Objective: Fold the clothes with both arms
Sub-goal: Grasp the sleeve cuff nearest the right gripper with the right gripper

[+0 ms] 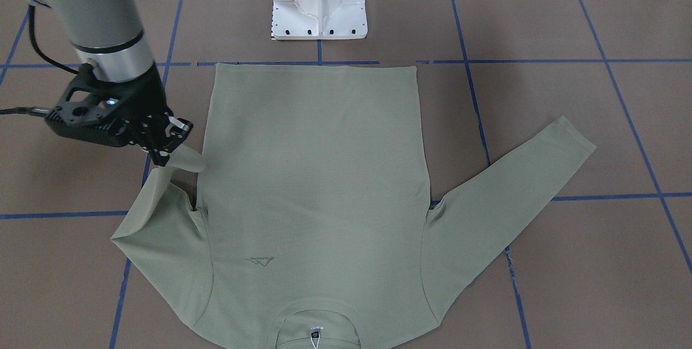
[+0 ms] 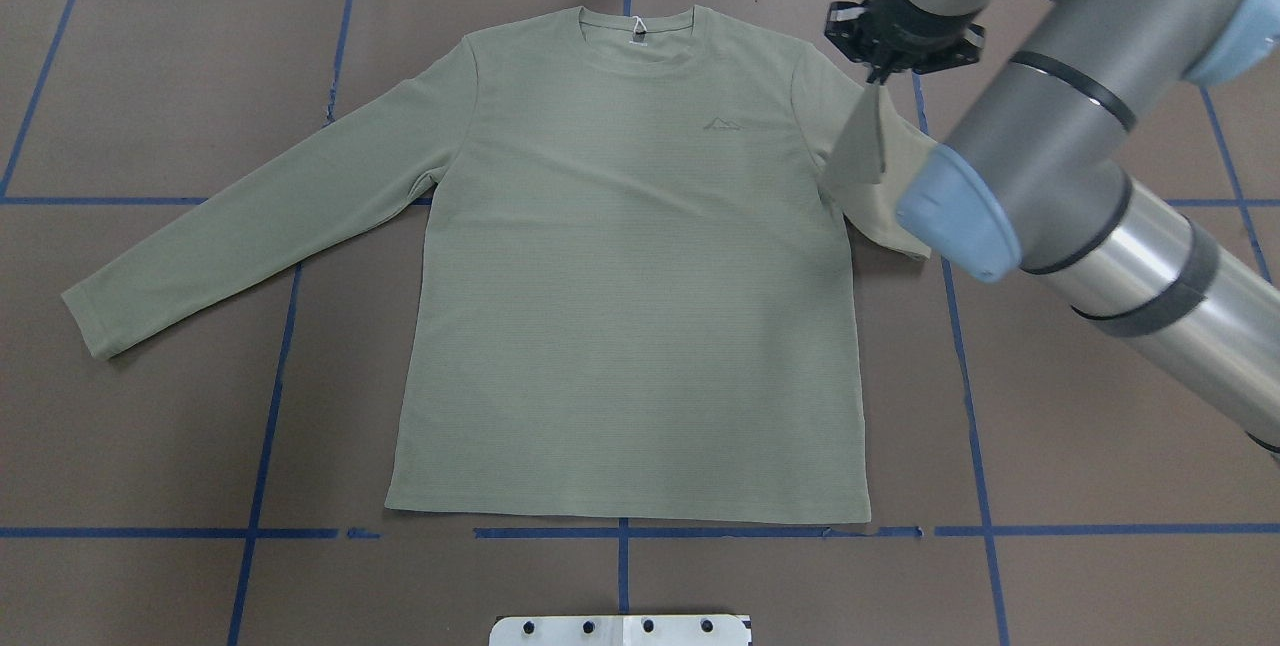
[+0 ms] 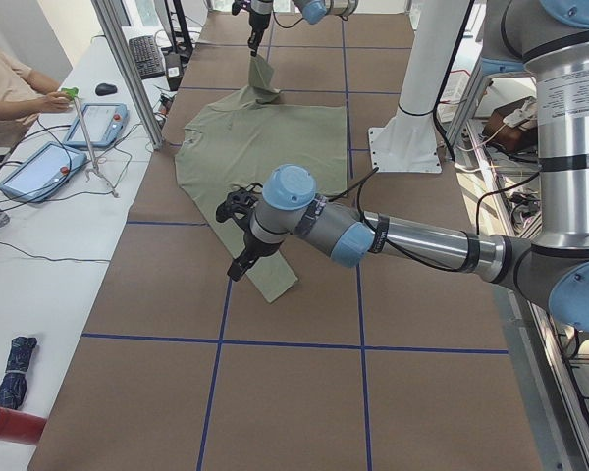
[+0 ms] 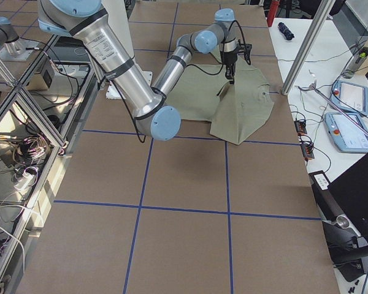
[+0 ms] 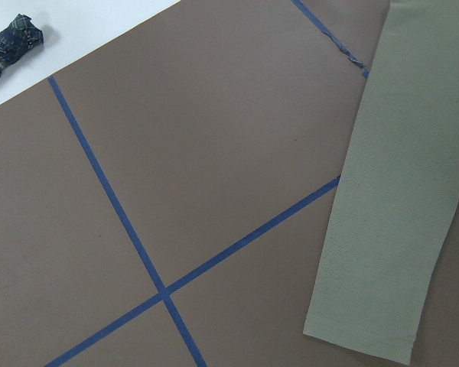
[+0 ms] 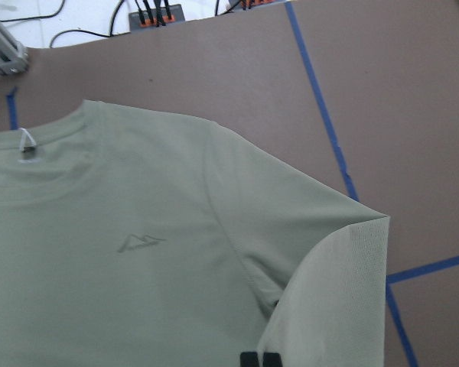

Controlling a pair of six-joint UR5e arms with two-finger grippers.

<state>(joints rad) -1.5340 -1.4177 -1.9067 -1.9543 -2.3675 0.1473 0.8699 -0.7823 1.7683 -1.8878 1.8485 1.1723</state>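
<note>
We see a brown paper-covered table with a blue tape grid (image 2: 150, 446); on it the pale sage-green long-sleeved knit shirt (image 2: 630, 276) lies flat, chest up, hem towards the robot, one outstretched sleeve (image 5: 390, 206) flat on the paper; the grey-and-silver right arm (image 2: 1050, 126) reaches to the other sleeve, its cuff raised near the shoulder; the black right gripper (image 2: 880, 74) is clamped on that cuff; the left arm (image 3: 412, 240) holds its left gripper (image 3: 238, 265) over the outstretched cuff; we cannot tell how its jaws stand.
</note>
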